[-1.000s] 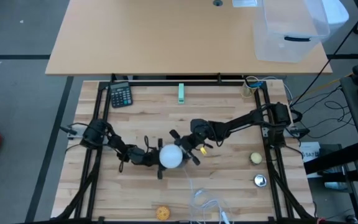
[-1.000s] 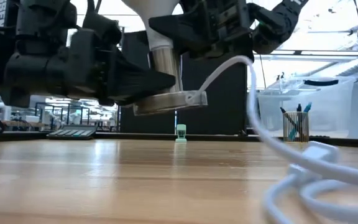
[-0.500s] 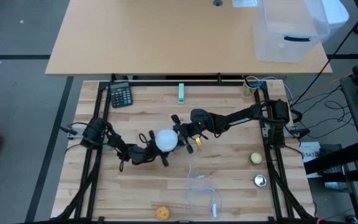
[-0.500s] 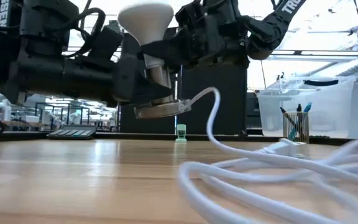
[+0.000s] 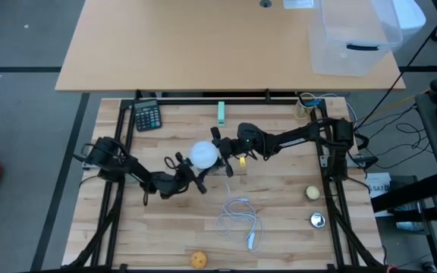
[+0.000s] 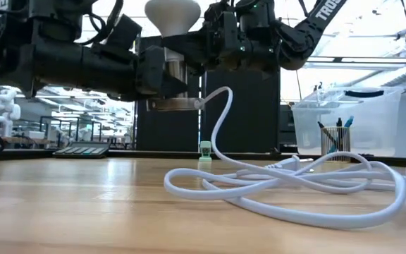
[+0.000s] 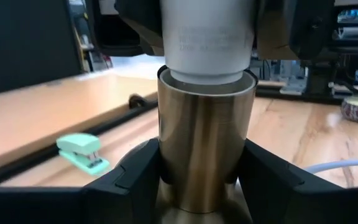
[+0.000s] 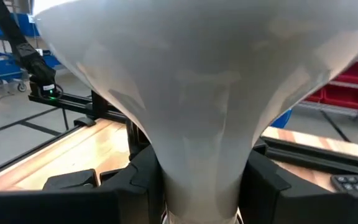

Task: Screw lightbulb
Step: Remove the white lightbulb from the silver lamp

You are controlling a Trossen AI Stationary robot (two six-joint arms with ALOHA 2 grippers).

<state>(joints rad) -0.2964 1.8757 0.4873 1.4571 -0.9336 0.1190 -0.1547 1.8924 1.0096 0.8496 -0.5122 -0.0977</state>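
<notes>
I see the left hand (image 5: pixel 190 179) clamped on a brass cylindrical socket (image 7: pixel 205 140), the right hand (image 5: pixel 220 157) gripping the white frosted lightbulb's (image 5: pixel 203 154) neck, bulb seated in socket, above the tabletop (image 5: pixel 279 212).

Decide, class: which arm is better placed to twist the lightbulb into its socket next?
Probably the right. The right gripper already clamps the lightbulb at its neck, while the left gripper holds the metal socket steady beneath it, above the table.
</notes>
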